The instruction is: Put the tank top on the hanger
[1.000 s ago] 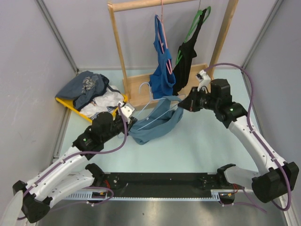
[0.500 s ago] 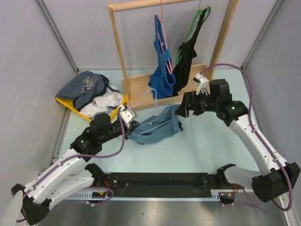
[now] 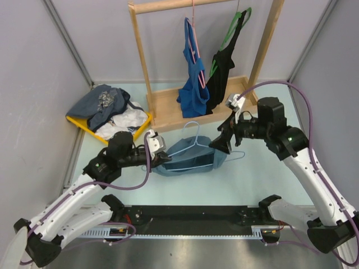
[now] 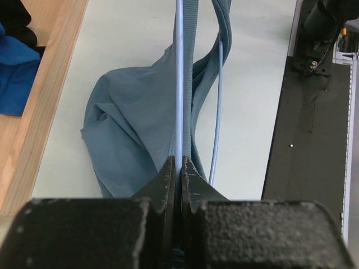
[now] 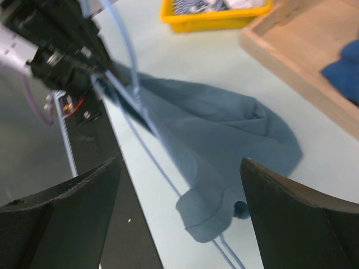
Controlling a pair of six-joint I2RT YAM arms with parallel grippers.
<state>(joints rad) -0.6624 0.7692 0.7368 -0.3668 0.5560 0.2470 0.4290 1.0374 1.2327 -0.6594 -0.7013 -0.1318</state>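
Note:
The dusty teal tank top (image 3: pixel 193 158) hangs bunched above the table mid-front, draped along the pale-blue wire hanger (image 3: pixel 193 130), whose hook points toward the rack. My left gripper (image 3: pixel 155 155) is shut on the hanger's wire (image 4: pixel 179 84) at its left end, and the tank top (image 4: pixel 132 129) hangs beside that wire. Just above the garment's right end, my right gripper (image 3: pixel 220 141) is open and holds nothing. In the right wrist view the tank top (image 5: pixel 224 129) lies below the right gripper (image 5: pixel 179 216), and the hanger (image 5: pixel 130 61) runs up toward the left arm.
A wooden rack (image 3: pixel 165 106) stands at the back, carrying a royal-blue top (image 3: pixel 193 84) on a pink hanger and a black top (image 3: pixel 221 70) on a green one. A yellow bin (image 3: pixel 84 128) piled with clothes sits back left. The black base rail (image 3: pixel 190 216) runs along the near edge.
My right gripper opened, released the tank top and drew slightly back and up. The hanger and garment dropped lower toward the table. My left gripper shifted right, still clamped on the wire.

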